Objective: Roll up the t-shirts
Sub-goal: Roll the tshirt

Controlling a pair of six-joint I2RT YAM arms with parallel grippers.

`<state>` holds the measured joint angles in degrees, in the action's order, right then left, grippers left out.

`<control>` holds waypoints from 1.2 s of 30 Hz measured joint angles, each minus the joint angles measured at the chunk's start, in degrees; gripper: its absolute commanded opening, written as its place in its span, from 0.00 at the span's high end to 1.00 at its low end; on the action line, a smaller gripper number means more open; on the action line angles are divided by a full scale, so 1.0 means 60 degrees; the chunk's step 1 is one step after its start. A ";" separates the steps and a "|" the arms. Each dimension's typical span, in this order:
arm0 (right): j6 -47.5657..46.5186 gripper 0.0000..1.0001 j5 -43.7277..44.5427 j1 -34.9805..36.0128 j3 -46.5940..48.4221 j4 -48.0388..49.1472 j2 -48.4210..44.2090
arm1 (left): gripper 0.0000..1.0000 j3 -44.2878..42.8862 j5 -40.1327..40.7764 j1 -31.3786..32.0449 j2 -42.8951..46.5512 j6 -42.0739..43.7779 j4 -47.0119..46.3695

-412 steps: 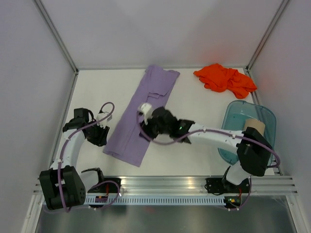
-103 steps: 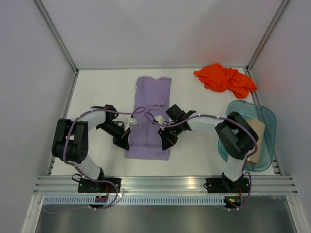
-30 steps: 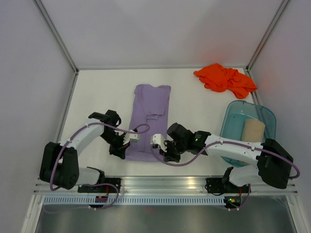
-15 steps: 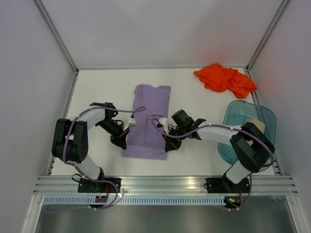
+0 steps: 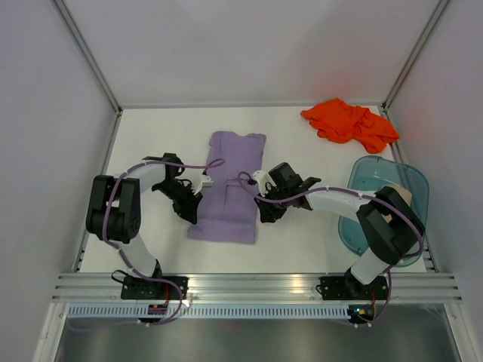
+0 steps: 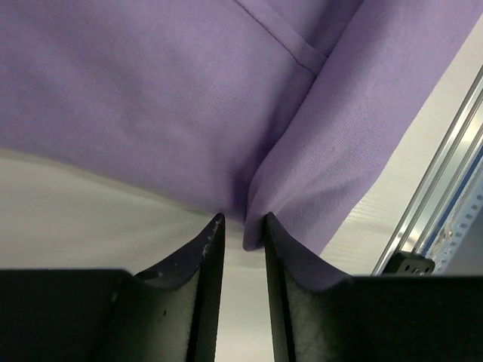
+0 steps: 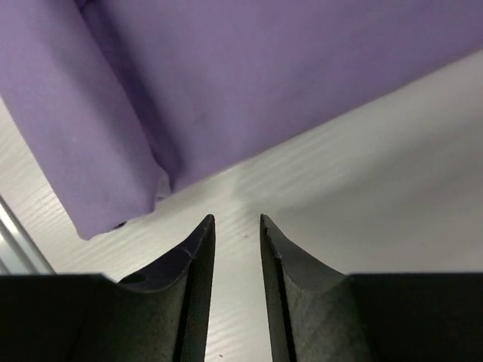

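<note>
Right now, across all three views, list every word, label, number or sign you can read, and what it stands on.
No text can be read anywhere.
The lavender t-shirt, orange-red t-shirt and teal tub are plain.
Small coloured marks on the arm bases: too small to read.
</note>
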<state>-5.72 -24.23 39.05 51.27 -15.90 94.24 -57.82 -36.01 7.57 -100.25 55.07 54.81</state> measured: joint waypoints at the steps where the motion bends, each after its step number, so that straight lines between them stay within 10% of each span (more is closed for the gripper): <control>1: -0.0011 0.63 0.0299 0.0004 0.0000 -0.0058 -0.0164 | 0.65 -0.0004 0.0000 0.0000 0.0011 -0.0120 -0.0036; 12: -0.1537 0.57 0.2925 0.3319 -0.1053 0.0714 -0.3158 | 0.59 -0.0583 -0.0015 -0.0018 0.1479 -0.1169 -0.0251; 22: -0.2459 0.56 0.4138 0.5592 -0.2011 0.1654 -0.2725 | 0.47 0.4747 0.1042 0.1341 0.9366 0.0597 -0.2069; 36: -0.2765 0.59 0.5515 0.5635 -0.2091 0.2335 -0.1151 | 0.47 0.6309 0.2830 0.2947 0.8542 0.1348 -0.3934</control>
<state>-22.31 8.86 72.86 38.72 -1.89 87.33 -19.97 -19.03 25.26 -48.99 63.16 31.20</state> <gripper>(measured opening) 0.431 0.541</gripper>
